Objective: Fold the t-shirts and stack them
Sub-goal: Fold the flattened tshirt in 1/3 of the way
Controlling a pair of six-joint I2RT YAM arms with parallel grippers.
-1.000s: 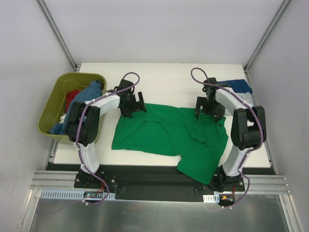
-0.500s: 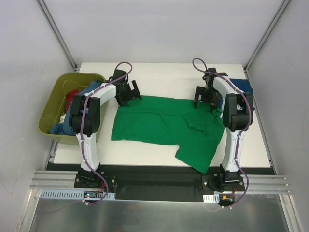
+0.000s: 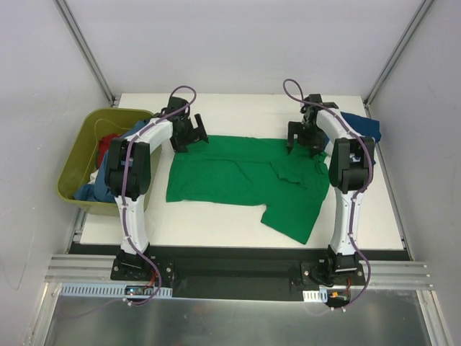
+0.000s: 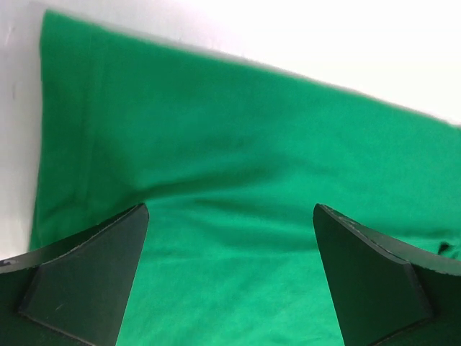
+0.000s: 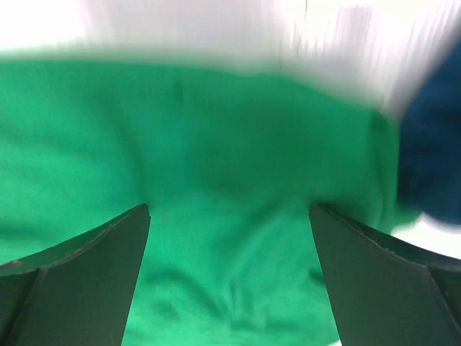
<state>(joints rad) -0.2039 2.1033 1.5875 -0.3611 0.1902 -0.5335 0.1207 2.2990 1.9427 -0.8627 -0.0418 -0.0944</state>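
Nearest me, a flap of the green t-shirt (image 3: 230, 180) points at the counter (image 3: 202, 232) front edge, rt of centre. The rest lies spread across the middle. To the left, an olive tub (image 3: 74, 173) holds a red t-shirt (image 3: 108, 144) and a mid-blue t-shirt (image 3: 139, 130). Further back, L pincer (image 3: 191, 135) sits over the green shirt's far-left corner, fingers spread wide, gripping nothing. R pincer (image 3: 304, 142) is over the far-rt edge, also spread. Beyond it, far rt, a dark blue t-shirt (image 3: 361, 126).

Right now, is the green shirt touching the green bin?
Apart. The top view shows a strip of white table between the green shirt and the bin.
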